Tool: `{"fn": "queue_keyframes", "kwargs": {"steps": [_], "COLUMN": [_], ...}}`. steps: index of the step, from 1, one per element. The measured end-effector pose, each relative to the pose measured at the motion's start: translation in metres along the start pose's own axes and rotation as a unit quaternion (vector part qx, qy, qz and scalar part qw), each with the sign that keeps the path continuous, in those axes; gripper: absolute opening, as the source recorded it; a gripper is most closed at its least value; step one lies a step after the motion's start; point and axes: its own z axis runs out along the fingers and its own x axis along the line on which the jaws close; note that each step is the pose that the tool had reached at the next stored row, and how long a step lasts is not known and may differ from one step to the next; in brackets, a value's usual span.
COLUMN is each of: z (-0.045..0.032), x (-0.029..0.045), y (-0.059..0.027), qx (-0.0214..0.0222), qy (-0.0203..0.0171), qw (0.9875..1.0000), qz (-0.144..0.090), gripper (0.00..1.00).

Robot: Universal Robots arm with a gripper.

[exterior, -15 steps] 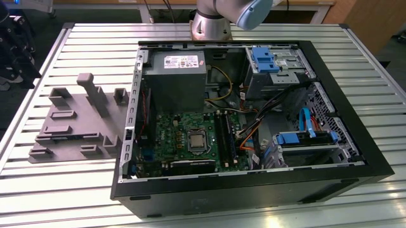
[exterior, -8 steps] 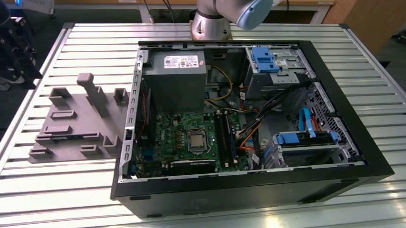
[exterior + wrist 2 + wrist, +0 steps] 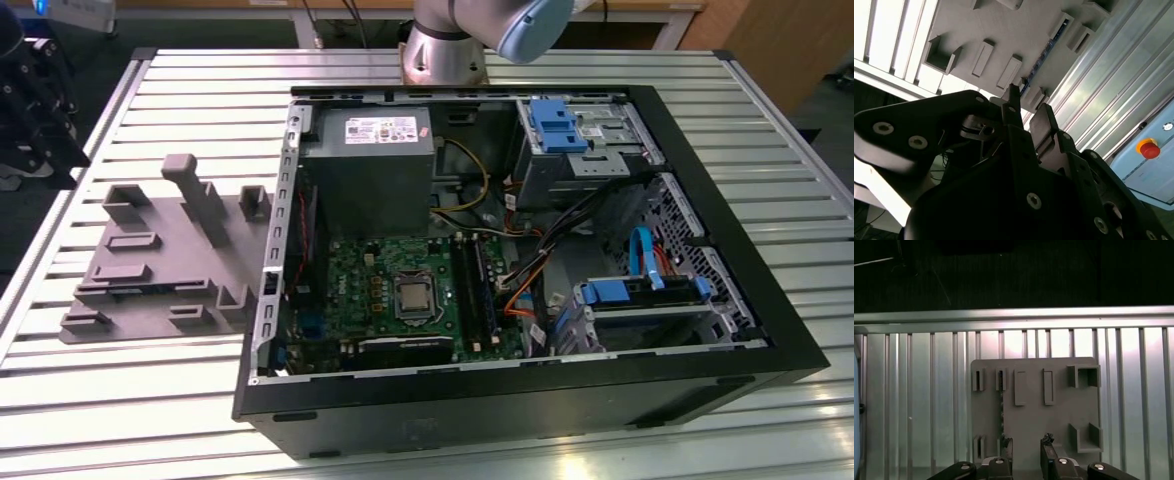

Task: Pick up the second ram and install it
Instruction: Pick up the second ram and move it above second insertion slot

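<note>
Slatted aluminium counter (image 3: 160, 90), glare on the slats; dark floor (image 3: 1014, 275) past its edge in the first wrist view.

- Open black computer case (image 3: 534, 395) lies on its side mid-counter in the exterior view. Inside it: green motherboard (image 3: 387, 265), grey power supply (image 3: 367, 180) and long black memory slots (image 3: 478, 285) beside the processor socket. Cannot tell whether any slot is filled.
- Grey fixture (image 3: 147, 250) sits on the counter just beside the case, at the exterior view's left. It is a flat plate with upright posts and small slotted blocks.
- Arm (image 3: 447, 45) rises from the far edge of the counter, behind the case.
- Second ram (image 3: 1001, 410): a thin dark strip standing on edge in the fixture, running between two pairs of slotted blocks. In the second wrist view it reads as a narrow dark-blue line (image 3: 1046, 50) across the plate.
- Tool (image 3: 1025, 450) hangs above the fixture, clear of the plate. Fingers spread, nothing between them, bare grey plate showing through the gap. One fingertip (image 3: 1005, 446) lines up near one end of the stick but looks well above it.
- The second wrist view shows the spread fingers from behind, with the fixture beyond them.
- Red button (image 3: 1149, 149) on a pale surface off past the counter, in the second wrist view.
</note>
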Motion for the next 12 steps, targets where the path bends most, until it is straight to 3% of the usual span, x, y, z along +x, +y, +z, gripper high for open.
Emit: {"fn": "queue_keyframes", "kwargs": {"steps": [12], "z": [0.0055], "x": [0.0002], "y": [0.0001], "qx": [0.0], "qy": [-0.0003], "qw": [1.0], "qz": [0.0], "gripper": [0.36]}}
